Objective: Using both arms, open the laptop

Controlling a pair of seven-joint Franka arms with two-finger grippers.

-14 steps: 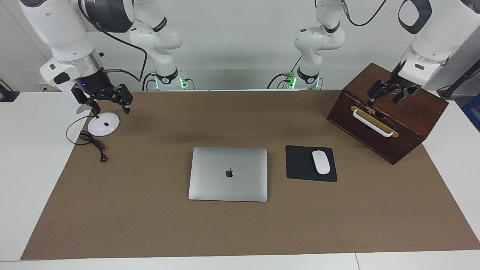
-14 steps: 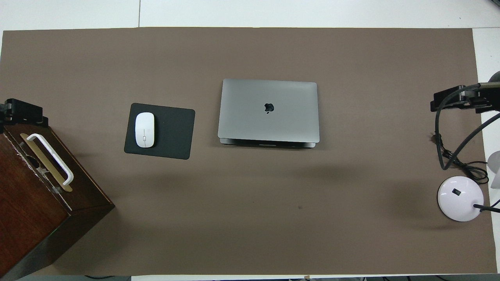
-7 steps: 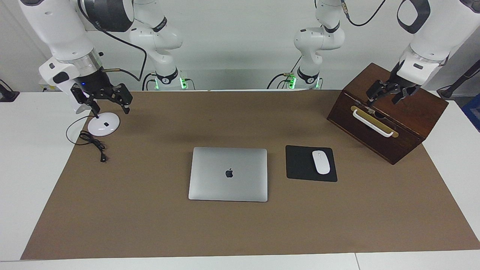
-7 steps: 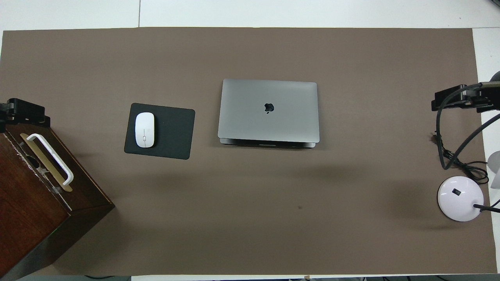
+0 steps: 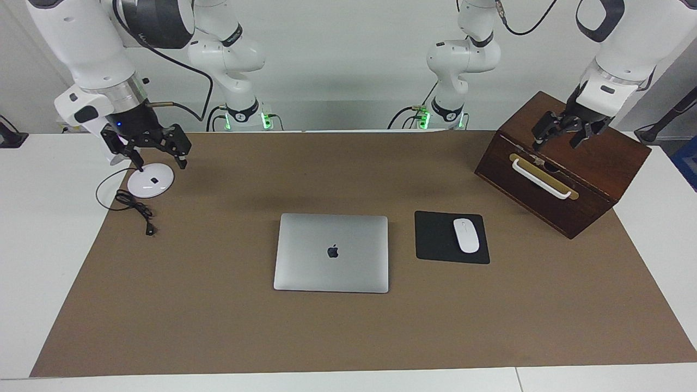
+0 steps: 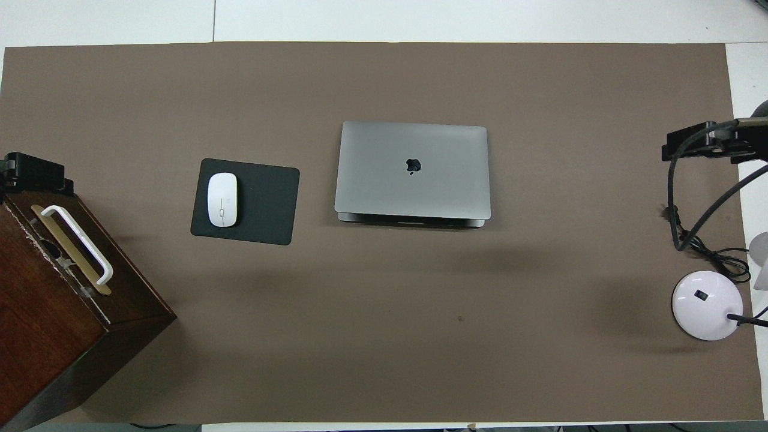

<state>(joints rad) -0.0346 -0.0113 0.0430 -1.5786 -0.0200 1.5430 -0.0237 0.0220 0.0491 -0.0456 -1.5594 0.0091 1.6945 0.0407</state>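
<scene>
The silver-grey laptop (image 5: 331, 252) (image 6: 413, 171) lies with its lid slightly ajar in the middle of the brown mat, apple logo up. My left gripper (image 5: 561, 139) (image 6: 33, 174) hangs open over the top of the wooden box at the left arm's end, well away from the laptop. At the right arm's end, my right gripper (image 5: 160, 162) (image 6: 702, 141) hovers open over the mat's edge, to one side of a white round lamp base. Neither gripper holds or touches anything.
A dark wooden box (image 5: 561, 179) (image 6: 60, 300) with a white handle stands at the left arm's end. A black mouse pad (image 5: 435, 237) (image 6: 264, 204) with a white mouse (image 5: 466, 235) (image 6: 222, 199) lies beside the laptop. The lamp base (image 5: 151, 180) (image 6: 707, 305) and a black cable (image 5: 136, 209) sit at the right arm's end.
Both grippers have kept their height, each staying at its own end of the table. The laptop has not moved.
</scene>
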